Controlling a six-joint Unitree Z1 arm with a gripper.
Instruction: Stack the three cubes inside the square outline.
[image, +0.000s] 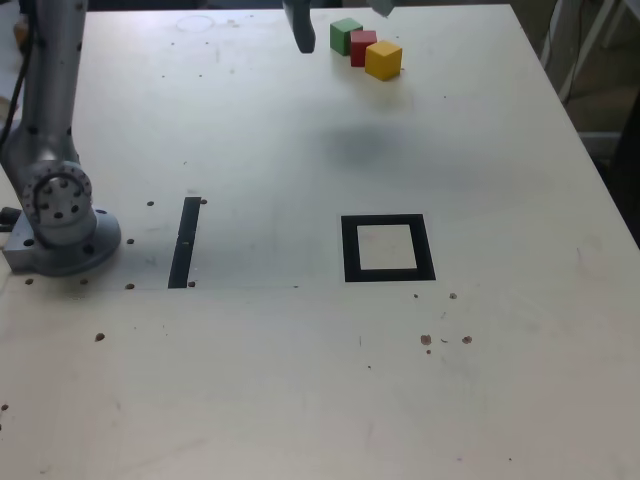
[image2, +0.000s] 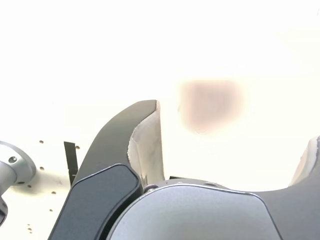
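Whitish tabletop (image: 250, 370) carries a gray arm (image: 52, 120) at the exterior view's left, its tool (image2: 237, 120) spread wide and empty. Right of center lies the square outline (image: 351, 250), bare; beyond it, bunched at the far side, sit green (image: 345, 36), red (image: 362, 50) and yellow (image: 385, 62) cubes, probably light, stiff, best gripped across opposite side faces.

A pale, speckled tabletop (image: 250, 380) stands before a dark floor (image: 602, 110) with light-coloured legs (image: 592, 45).
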